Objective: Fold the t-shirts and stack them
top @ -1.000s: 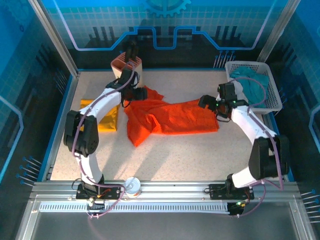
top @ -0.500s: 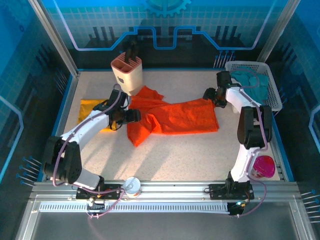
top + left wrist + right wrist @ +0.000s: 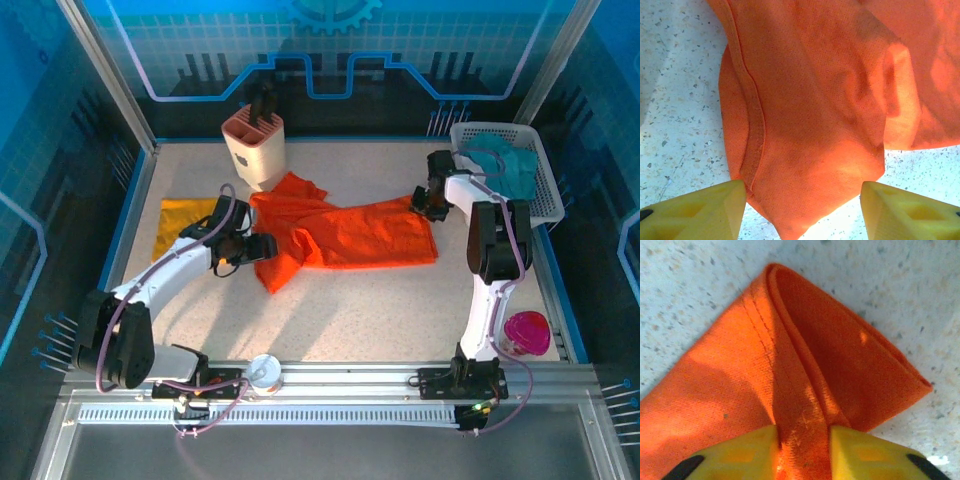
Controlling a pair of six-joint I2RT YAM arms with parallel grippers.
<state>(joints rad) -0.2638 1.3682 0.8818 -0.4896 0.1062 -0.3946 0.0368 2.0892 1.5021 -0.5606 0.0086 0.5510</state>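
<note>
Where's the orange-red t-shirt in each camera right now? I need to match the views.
Top external: the orange-red t-shirt lies spread mid-table, between the left gripper and the right gripper.
Left wrist: centre and top, its lower edge between the wide-apart yellow fingers.
Right wrist: a folded corner, between the closing fingers at the bottom.
Shared landmark: the speckled tabletop around the cloth.

We look into a robot lab cell
We see aluminium framing [image 3: 340,373], blue printed panels [image 3: 200,40] and a speckled worktable [image 3: 370,310] fenced in
</note>
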